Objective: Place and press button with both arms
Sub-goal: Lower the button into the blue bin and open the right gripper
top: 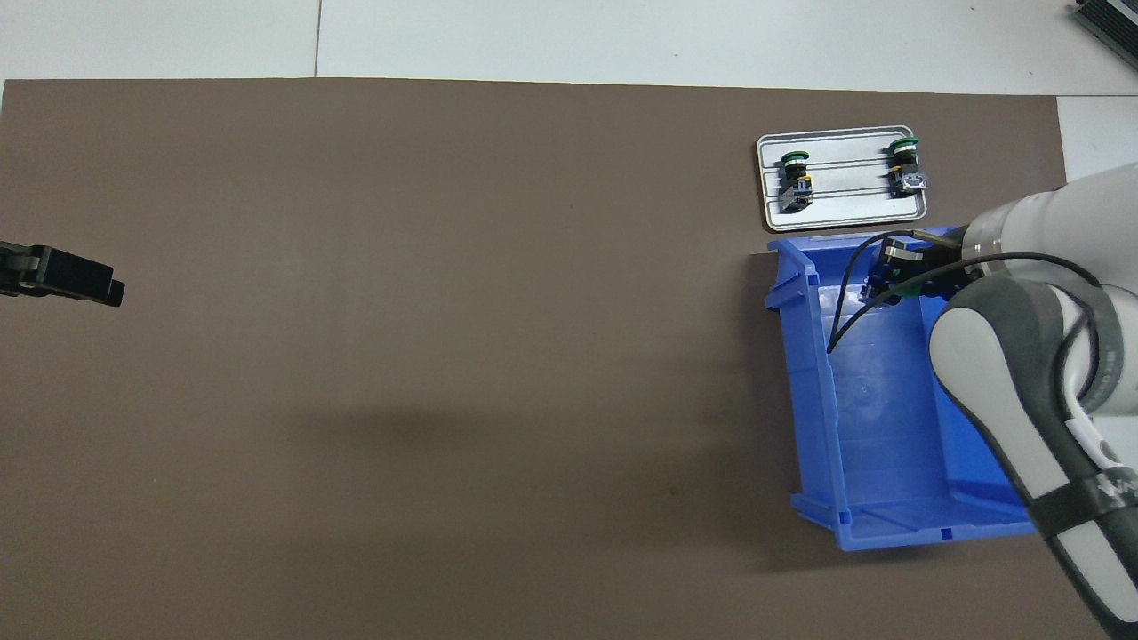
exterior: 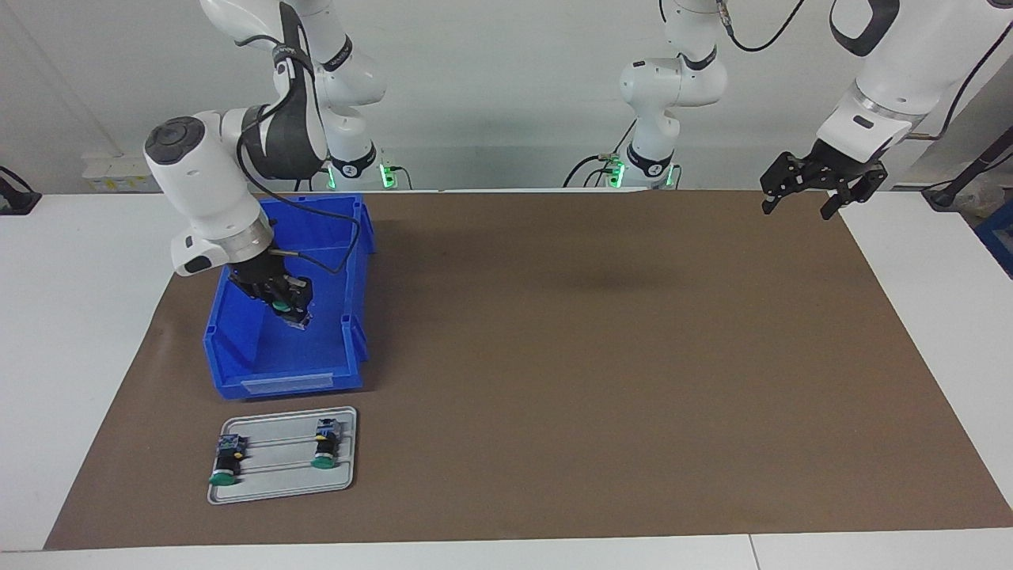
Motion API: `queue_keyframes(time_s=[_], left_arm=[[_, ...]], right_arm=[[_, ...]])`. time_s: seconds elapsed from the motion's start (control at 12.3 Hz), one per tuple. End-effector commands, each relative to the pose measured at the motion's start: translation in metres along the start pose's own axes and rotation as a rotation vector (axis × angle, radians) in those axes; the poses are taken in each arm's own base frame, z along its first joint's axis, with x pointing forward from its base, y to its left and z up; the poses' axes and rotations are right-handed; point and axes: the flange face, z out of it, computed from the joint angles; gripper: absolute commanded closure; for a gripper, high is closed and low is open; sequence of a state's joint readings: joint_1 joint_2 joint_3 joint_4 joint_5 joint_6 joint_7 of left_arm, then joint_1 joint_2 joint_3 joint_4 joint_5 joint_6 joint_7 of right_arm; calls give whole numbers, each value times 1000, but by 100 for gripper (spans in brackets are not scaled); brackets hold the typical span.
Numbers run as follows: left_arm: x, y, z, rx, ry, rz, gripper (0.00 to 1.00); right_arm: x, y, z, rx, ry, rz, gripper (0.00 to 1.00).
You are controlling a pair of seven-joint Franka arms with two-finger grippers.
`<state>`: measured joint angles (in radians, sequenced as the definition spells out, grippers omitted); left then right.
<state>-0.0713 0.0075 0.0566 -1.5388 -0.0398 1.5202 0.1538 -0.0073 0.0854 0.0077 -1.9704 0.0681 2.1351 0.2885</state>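
The right gripper [exterior: 286,307] is above the blue bin [exterior: 237,348], which sits at the right arm's end of the brown mat [exterior: 593,356]. Its fingers are clamped together on the green-capped button [exterior: 279,305], whose green cap shows between the black fingers; the overhead view gives only a glimpse of it [top: 909,290] beneath the arm's wrist. The button is clear of the bin floor. The right arm [exterior: 207,186] reaches out over the bin from its base, its dark cable looping over the bin wall. Farther from the robots than the bin, just beside its label end, lies a grey metal tray [exterior: 277,487] carrying two more push-buttons with green caps: one with a blue-patterned rear block [exterior: 227,460] and one with a yellow ring [exterior: 325,445], set apart on the tray. The left gripper [exterior: 801,204] waits over the mat's edge at the left arm's end, its fingers spread apart and holding nothing.
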Motion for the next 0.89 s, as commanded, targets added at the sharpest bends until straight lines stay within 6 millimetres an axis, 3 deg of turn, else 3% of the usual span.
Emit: queue_keyframes(time_s=[0.0,0.49,0.81], left_arm=[[-9,-2,-1,-12,-2,-2,0],[-9,-2,-1,-12,-2,-2,0],[-9,-2,-1,-12,-2,-2,0]], right_arm=[[-13,14,26,8,28,5,64],[-27,42,102,-15,90,13,64],[-28,43,106,-15,86,36,57]])
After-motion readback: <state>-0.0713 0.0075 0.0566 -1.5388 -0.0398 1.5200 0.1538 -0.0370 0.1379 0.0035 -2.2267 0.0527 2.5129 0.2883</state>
